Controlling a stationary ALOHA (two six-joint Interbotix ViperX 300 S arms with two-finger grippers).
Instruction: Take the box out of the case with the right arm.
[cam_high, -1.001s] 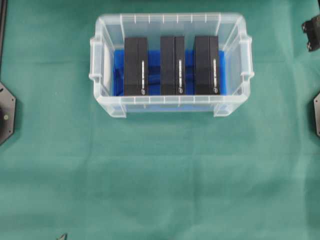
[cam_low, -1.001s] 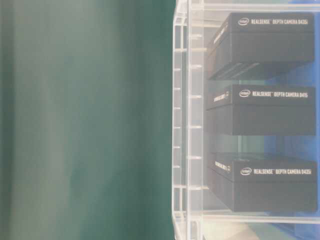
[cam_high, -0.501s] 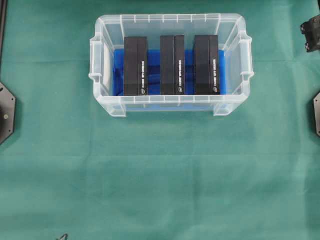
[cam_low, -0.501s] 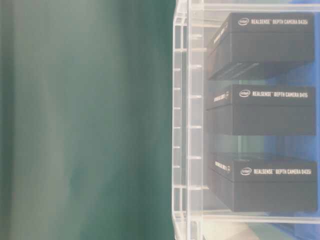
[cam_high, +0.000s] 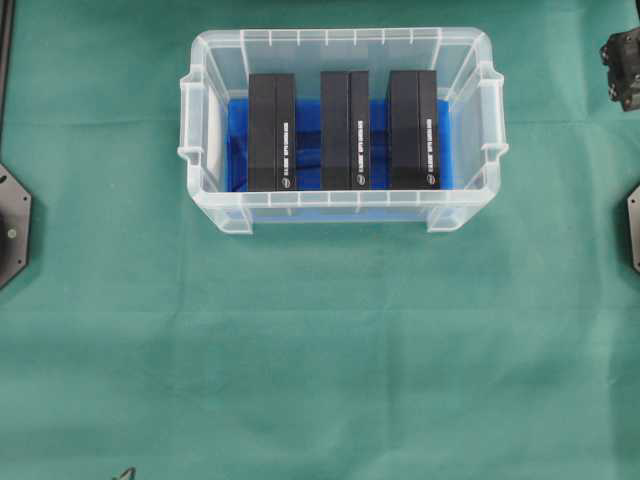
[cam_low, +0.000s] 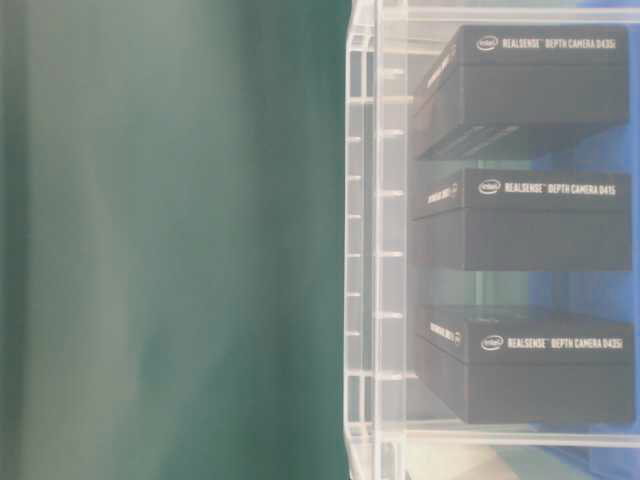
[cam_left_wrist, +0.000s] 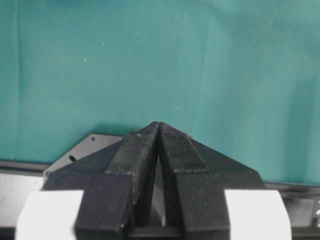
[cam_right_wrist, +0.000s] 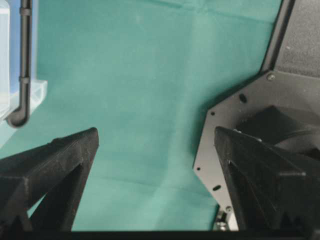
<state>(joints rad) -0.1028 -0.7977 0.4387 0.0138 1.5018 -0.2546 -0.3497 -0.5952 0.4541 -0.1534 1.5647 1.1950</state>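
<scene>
Even, soft light; table-level view blurred, cloth (cam_low: 170, 250) hazy.

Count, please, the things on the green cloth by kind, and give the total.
Black boxes: 3, all inside the case
Clear plastic case: 1
Total: 4

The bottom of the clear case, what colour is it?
Bright blue bottom of the case, best seen in the overhead view.

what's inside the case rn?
The case holds three black boxes standing side by side: left, middle, right. Blue lining shows between them; what lies under the boxes is covered.
</scene>
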